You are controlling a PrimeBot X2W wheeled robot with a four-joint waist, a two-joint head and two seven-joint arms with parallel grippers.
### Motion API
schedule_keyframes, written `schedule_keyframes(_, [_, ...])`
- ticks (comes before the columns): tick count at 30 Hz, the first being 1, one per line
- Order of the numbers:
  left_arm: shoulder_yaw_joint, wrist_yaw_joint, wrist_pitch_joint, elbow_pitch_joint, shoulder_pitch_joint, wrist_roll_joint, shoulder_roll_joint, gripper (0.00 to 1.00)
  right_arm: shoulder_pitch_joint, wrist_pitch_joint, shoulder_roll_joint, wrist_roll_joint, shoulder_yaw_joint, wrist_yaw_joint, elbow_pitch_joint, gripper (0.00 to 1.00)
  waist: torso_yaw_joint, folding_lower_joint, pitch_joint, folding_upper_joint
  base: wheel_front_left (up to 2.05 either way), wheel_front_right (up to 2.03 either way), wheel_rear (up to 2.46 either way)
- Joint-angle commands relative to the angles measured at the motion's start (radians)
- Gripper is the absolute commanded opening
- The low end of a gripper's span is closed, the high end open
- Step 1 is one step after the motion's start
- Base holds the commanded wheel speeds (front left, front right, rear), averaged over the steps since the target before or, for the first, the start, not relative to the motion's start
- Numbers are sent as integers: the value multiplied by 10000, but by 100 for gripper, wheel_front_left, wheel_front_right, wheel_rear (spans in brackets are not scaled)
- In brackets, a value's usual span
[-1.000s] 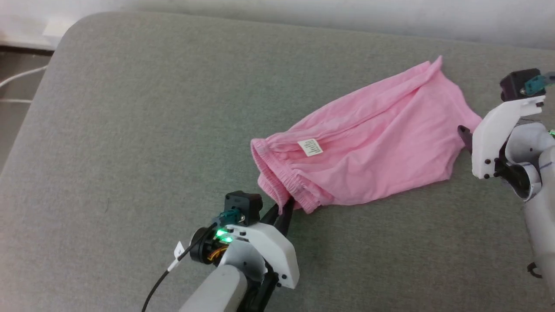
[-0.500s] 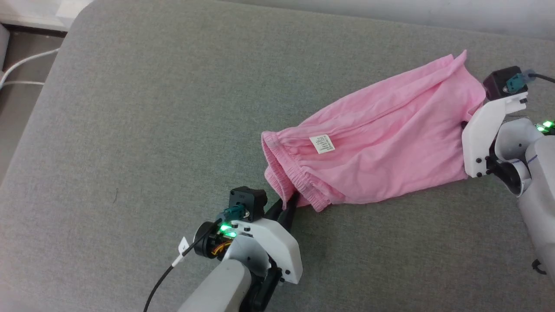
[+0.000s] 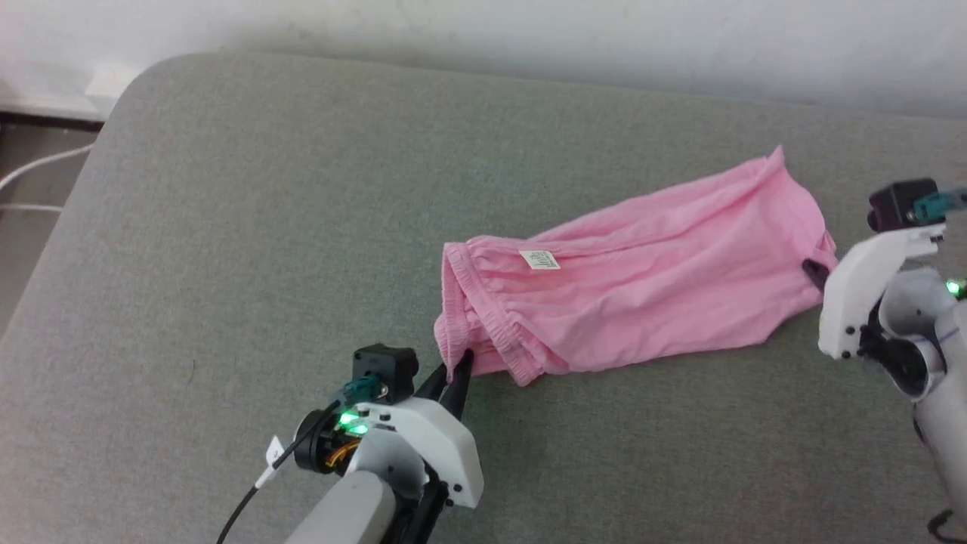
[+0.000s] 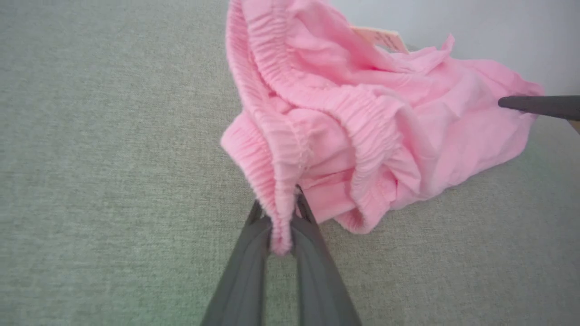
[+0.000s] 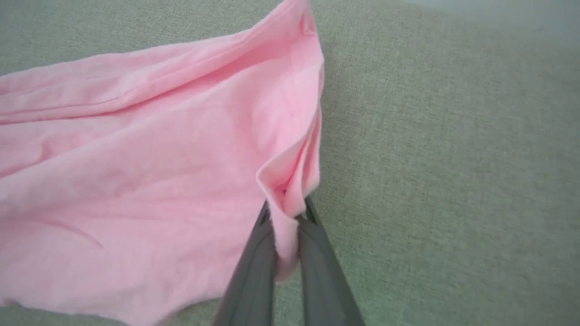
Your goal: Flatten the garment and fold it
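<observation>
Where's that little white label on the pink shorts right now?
In the head view the white label lies on top of the pink shorts, just beside the gathered waistband at their left end, near the picture's middle.

Light pink shorts, gathered elastic waistband bunched — small white label up, stretched lengthwise, rumpled, unfolded

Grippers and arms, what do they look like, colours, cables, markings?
The left gripper and right gripper: two dark grey fingers on a white shell, topped by a black block with a teal plug. Pale grey forearms. On the left: a green light, orange wires and a black cable with a white tag.
</observation>
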Motion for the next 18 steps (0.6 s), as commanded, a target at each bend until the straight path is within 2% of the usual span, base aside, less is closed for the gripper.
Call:
schedule_keyframes(1, [54, 79, -8, -99, 182, -45, 113, 0, 318, -39, -50, 172, -110, -9, -185, 0, -245, 0, -363, 0, 0, 0, 0])
schedule_keyframes(9, [81, 225, 121, -629, 799, -125, 518, 0, 2393, 405, 105, 748, -849, -9, -2151, 0, -573, 0, -1106, 0, 0, 0, 0])
schedule_keyframes(14, [89, 327, 190, -1178, 1222, -125, 836, 0, 4048, 1046, 443, 619, -1812, -9, -3962, 0, -733, 0, -1510, 0, 0, 0, 0])
schedule_keyframes(18, [116, 462, 352, -1855, 1577, -140, 1115, 0, 5340, 1701, 969, 275, -2908, -9, -5649, 0, -787, 0, -1659, 0, 0, 0, 0])
